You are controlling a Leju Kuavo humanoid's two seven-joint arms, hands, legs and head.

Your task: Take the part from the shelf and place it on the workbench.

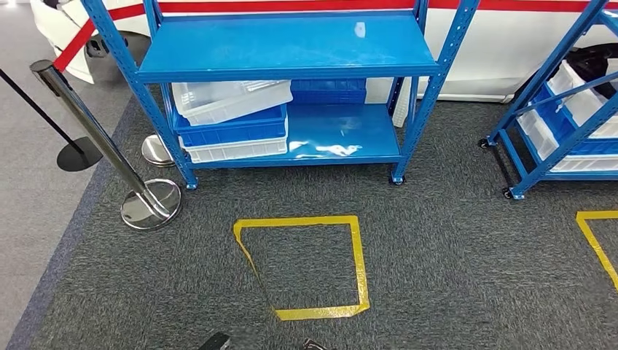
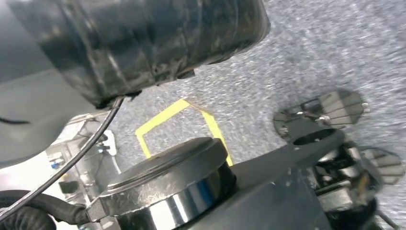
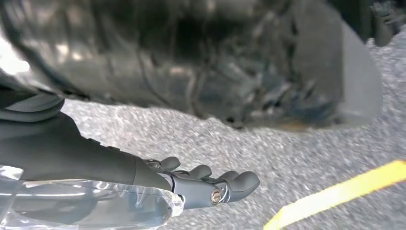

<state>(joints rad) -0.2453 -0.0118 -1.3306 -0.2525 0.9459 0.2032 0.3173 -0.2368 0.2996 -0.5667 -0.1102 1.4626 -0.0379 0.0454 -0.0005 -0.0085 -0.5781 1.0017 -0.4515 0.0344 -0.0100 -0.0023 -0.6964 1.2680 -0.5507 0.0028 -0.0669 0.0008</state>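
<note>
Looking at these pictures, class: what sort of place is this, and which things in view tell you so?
Probably a showroom or demonstration hall set up like a small warehouse. Signs: blue metal shelf stacked with plastic bins, a yellow taped square marked on grey carpet, and a chrome barrier post roping the space off.

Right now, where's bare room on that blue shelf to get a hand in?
The top shelf board looks bare across its width. On the lower shelf, the right half is free, bordered by the stacked bins on its left and the right upright. The left half is crowded: a tilted clear bin on blue and white ones.
</note>
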